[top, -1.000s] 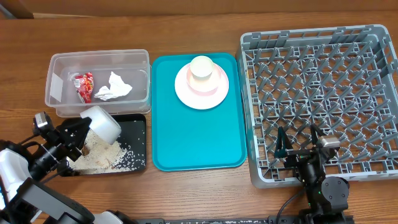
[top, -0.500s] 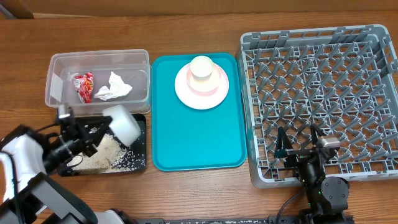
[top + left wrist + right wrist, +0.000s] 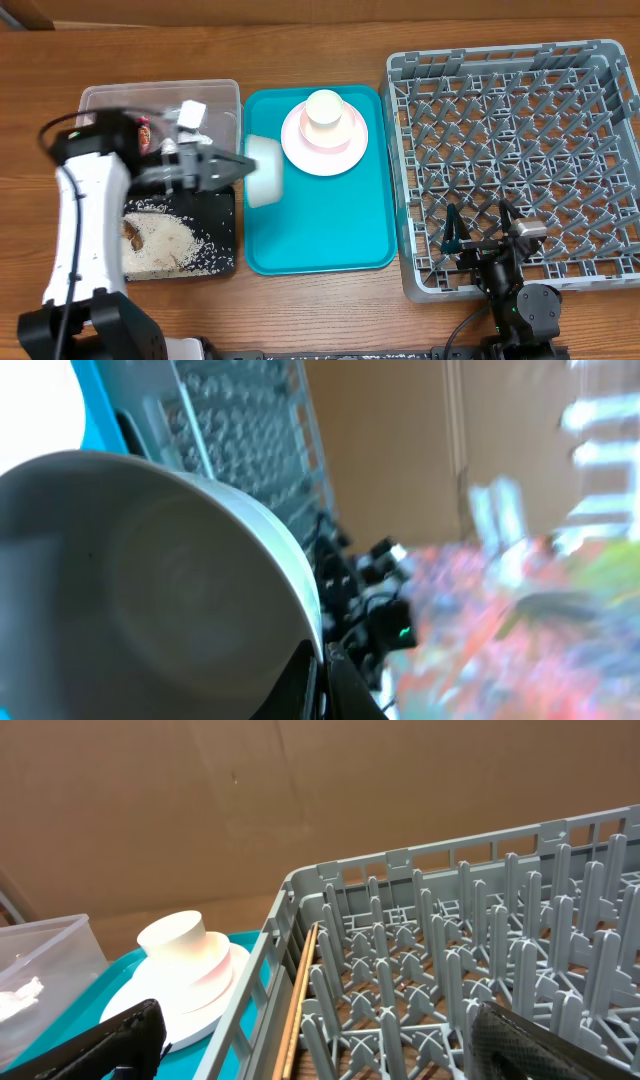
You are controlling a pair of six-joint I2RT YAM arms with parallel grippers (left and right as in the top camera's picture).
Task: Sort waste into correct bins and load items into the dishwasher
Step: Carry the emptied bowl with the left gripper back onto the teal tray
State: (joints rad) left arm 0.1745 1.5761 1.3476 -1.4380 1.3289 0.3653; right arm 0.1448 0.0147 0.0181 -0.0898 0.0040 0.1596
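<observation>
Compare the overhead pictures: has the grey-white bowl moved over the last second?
Yes. The grey-white bowl has moved rightward, from above the black tray to above the left edge of the teal tray.

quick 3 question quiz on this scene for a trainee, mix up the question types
1. True or false: the grey dish rack already holds a bowl.
2. The left gripper holds: A) pink plate B) white bowl C) red wrapper
3. Fill in: the loose rice lies in the ___ tray.

Key: 1 false, no bowl is in it; 2 B; 3 black, meaning the black tray.
</observation>
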